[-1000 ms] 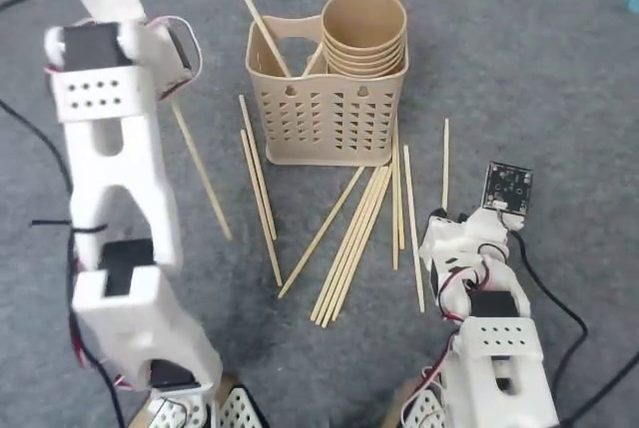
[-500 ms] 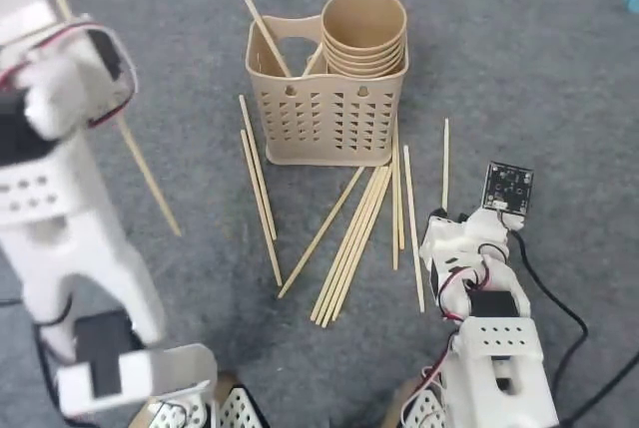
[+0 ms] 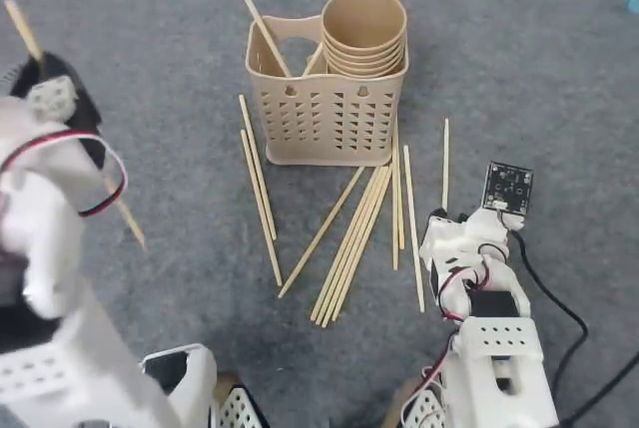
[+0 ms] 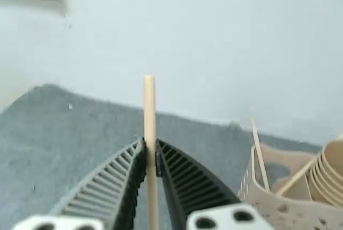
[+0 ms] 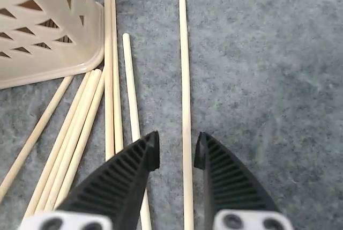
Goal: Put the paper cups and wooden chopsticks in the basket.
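Observation:
A beige slotted basket stands at the back of the grey carpet with a stack of paper cups in its right half and a chopstick leaning in its left half. Several wooden chopsticks lie loose in front of and beside it. My left gripper is raised high at the far left, shut on one chopstick that slants through its jaws. My right gripper hovers low, right of the loose pile, open a little over a single chopstick, holding nothing.
The basket corner is close ahead of the right gripper, with a bundle of chopsticks beside it. A pale wall runs behind the carpet. Bare carpet lies to the far right and at the left.
The left arm has risen and swung left toward the camera, carrying its chopstick away from the basket. The right arm has not moved.

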Motion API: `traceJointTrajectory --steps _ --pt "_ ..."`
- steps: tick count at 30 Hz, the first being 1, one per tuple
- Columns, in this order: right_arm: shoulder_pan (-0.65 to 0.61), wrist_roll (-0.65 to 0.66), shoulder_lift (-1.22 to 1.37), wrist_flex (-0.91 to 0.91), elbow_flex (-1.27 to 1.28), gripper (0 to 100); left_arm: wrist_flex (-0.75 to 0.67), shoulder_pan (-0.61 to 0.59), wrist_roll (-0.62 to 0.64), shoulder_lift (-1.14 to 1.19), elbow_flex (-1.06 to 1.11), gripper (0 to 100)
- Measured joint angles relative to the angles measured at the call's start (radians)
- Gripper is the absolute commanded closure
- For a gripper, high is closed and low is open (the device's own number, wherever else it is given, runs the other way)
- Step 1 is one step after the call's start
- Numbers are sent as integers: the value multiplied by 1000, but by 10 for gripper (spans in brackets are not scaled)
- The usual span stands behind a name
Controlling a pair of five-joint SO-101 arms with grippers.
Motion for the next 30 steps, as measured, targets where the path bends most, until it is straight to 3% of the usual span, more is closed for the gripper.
traceJointTrajectory --steps 8,17,21,26,30 --pt "0 0 0 0 0 883 -368 25 18 -23 222 987" --pt "0 0 0 0 0 883 -641 249 29 -23 256 987" --pt "0 0 0 0 0 883 -884 334 26 -15 348 987" --pt "0 0 0 0 0 883 -1247 344 31 40 460 987" --pt "0 0 0 0 0 880 -1315 350 26 77 470 987"
